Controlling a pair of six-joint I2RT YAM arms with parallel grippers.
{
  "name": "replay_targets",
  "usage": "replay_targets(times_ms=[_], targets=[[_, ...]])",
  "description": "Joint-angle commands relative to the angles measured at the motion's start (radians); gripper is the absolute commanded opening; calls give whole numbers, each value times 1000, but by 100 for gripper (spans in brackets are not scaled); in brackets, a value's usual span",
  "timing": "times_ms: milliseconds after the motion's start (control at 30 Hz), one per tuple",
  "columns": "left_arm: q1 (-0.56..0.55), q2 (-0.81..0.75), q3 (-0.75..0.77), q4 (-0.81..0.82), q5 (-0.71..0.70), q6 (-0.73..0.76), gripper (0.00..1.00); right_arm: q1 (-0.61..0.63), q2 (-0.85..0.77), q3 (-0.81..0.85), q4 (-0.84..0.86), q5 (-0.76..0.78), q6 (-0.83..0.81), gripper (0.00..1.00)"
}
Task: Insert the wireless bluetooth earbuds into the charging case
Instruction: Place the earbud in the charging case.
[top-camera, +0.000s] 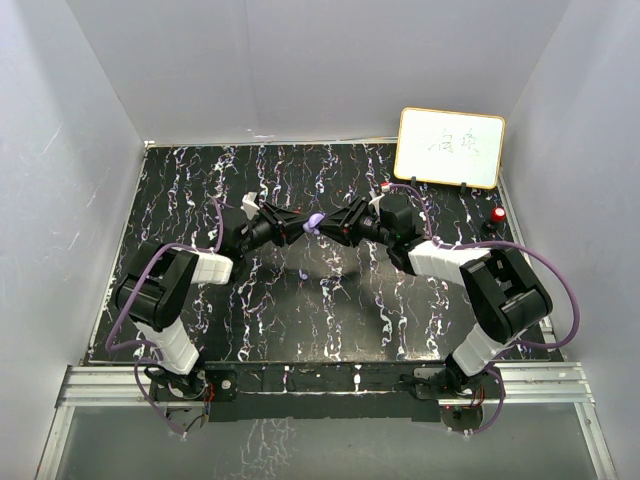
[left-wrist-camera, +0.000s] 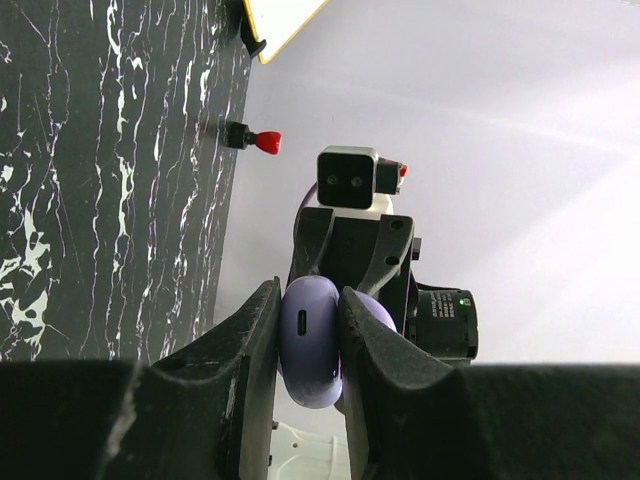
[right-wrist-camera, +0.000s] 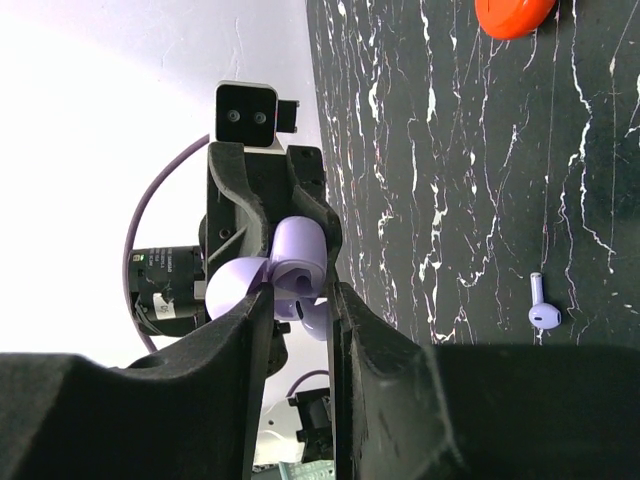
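The purple charging case (left-wrist-camera: 310, 350) hangs above the middle of the table (top-camera: 250, 330), pinched edge-on by my left gripper (left-wrist-camera: 308, 300), which is shut on it. The case (right-wrist-camera: 298, 245) is open, its lid (right-wrist-camera: 225, 290) swung to the left in the right wrist view. My right gripper (right-wrist-camera: 298, 300) meets it head-on, part open around a purple earbud (right-wrist-camera: 315, 318) that is at the case's opening. A second pale purple earbud (right-wrist-camera: 543, 310) lies on the table below the arms (top-camera: 303, 272). In the top view both grippers (top-camera: 300, 225) (top-camera: 333, 225) touch at the case (top-camera: 315, 222).
An orange-red round disc (right-wrist-camera: 512, 12) lies on the table. A red-capped knob (top-camera: 497, 214) stands at the right edge. A white board (top-camera: 450, 147) leans at the back right corner. Grey walls enclose the table on three sides.
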Motion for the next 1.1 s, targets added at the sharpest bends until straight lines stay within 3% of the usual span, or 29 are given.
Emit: replay_targets(times_ms=[0,1067], targets=[[-24,13,-28,18,66,-4,0,-11,-40,0,110,25,3,27],[4,14,-57,69,74,-49,0,-40,-61,-22,96,26,-36,31]])
